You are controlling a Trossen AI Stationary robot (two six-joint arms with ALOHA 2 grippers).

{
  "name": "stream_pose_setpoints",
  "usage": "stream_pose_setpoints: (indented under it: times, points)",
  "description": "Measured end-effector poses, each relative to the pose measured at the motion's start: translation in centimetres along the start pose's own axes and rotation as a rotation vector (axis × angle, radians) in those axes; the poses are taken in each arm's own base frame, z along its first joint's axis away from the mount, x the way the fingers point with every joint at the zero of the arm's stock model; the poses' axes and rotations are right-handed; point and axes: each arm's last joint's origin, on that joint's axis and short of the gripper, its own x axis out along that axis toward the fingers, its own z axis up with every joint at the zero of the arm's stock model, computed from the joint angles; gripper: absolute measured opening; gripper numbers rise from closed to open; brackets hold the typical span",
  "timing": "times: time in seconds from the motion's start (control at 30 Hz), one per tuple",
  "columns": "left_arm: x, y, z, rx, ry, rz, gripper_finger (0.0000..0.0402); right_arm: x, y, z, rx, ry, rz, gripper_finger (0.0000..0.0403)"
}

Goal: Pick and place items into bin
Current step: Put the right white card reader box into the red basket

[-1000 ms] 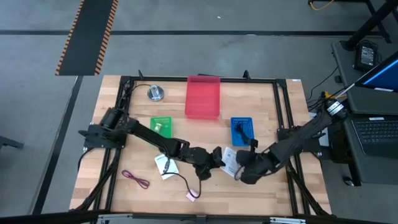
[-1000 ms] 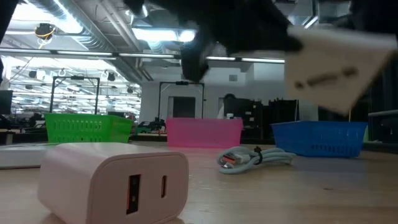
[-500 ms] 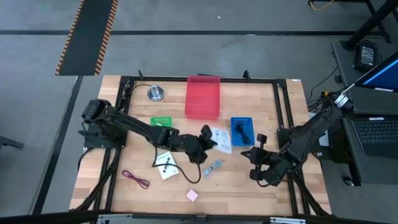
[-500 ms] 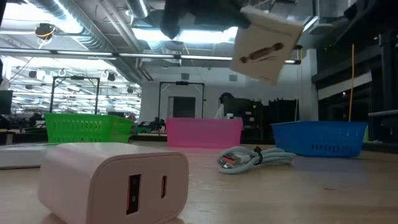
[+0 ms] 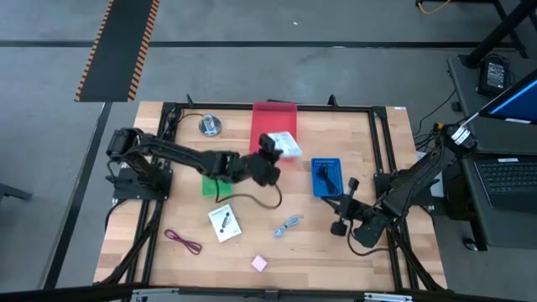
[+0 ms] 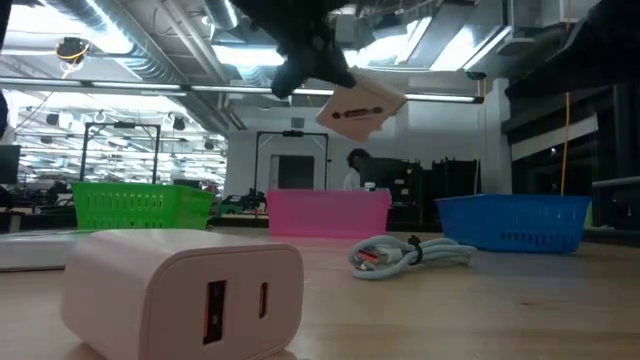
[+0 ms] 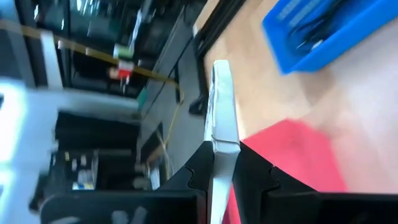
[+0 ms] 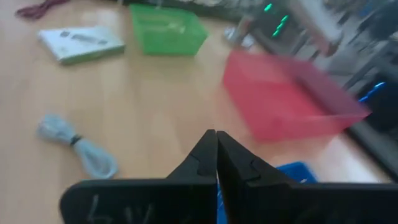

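Nearest to the front edge of the wooden table (image 5: 352, 260) we see a small pink cube (image 5: 258, 263), and to its left a thin maroon cable (image 5: 183, 242) lying loose. A little farther in lies a flat white printed card (image 5: 223, 221), and to its right a coiled light blue cable (image 5: 288, 225); both rest on the bare wood, well apart from the bins.

At the right side the right gripper (image 5: 339, 225) hangs well above the table, near the blue cable but not touching it. In its own wrist view its two dark fingers (image 8: 205, 163) are pressed together with nothing between them.

Farther in, at the middle, the left gripper (image 5: 270, 148) is stretched toward the back of the table. Its fingers (image 7: 200, 173) are closed on the edge of a second white printed card (image 5: 284, 145), which is lifted in the air; in the low view this card (image 6: 360, 107) hangs tilted well above the table. From above, the card seems to be over the near end of the red translucent rectangular bin (image 5: 273, 113), though we cannot tell exactly how high above it.

Under the left arm a green basket (image 5: 211, 185) is partly hidden by it, and right of the red bin stands a blue basket (image 5: 327, 176) with dark cables inside. At the far left corner rests a round silver disc (image 5: 210, 126).
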Motion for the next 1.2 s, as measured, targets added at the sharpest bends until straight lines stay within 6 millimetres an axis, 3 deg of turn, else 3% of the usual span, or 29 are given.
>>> stream_pose_setpoints:
  times: [0.27, 0.47, 0.63, 0.83, 1.2]
  points:
    - [3.5, 3.1, -4.4, -0.109, 0.138, 0.042, 0.0032, 0.7, -0.6, 0.3, -0.061, -0.027, -0.095, 0.0000]
    - [6.5, 4.1, -7.8, -0.207, 0.179, 0.015, 0.0032, 2.1, -1.5, 0.5, -0.098, 0.010, -0.162, 0.0000]
    - [9.0, 3.5, -9.3, -0.216, 0.188, 0.008, 0.0032, 3.3, -2.5, 0.3, -0.113, 0.065, -0.203, 0.0000]
    - [11.6, 1.4, -10.4, -0.202, 0.233, -0.015, 0.0032, 4.1, -3.2, 0.1, -0.106, 0.131, -0.194, 0.0000]
    - [13.7, -0.5, -11.2, -0.187, 0.295, 0.020, 0.0046, 4.9, -3.8, 0.3, -0.080, 0.146, -0.222, 0.0000]
